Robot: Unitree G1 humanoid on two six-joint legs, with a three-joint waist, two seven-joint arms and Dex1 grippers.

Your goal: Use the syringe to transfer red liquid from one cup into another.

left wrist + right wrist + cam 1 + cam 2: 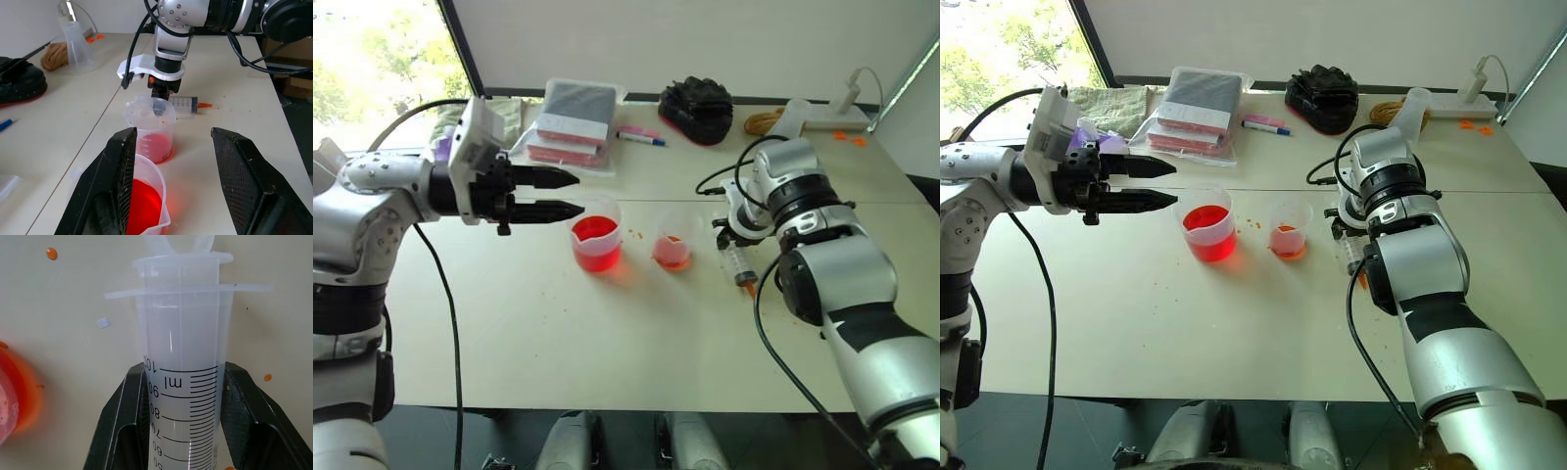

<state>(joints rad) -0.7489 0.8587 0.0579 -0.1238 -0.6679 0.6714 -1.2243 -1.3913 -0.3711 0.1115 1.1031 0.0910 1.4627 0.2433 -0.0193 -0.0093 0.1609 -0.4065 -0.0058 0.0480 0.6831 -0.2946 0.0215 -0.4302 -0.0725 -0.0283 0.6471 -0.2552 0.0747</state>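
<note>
The syringe lies flat on the table, right of both cups, with its orange tip toward the table's front edge. My right gripper points down onto it and is shut on the graduated barrel, just below the flange. The larger beaker holds bright red liquid. Just to its right stands the smaller cup, with a shallow pinkish-red layer. My left gripper hovers level and open, left of the beaker's rim and slightly above it, holding nothing.
At the back of the table lie wrapped flat packs, a blue marker, a black bundle, a clear flask and a white power strip. Small orange drops dot the table around the cups.
</note>
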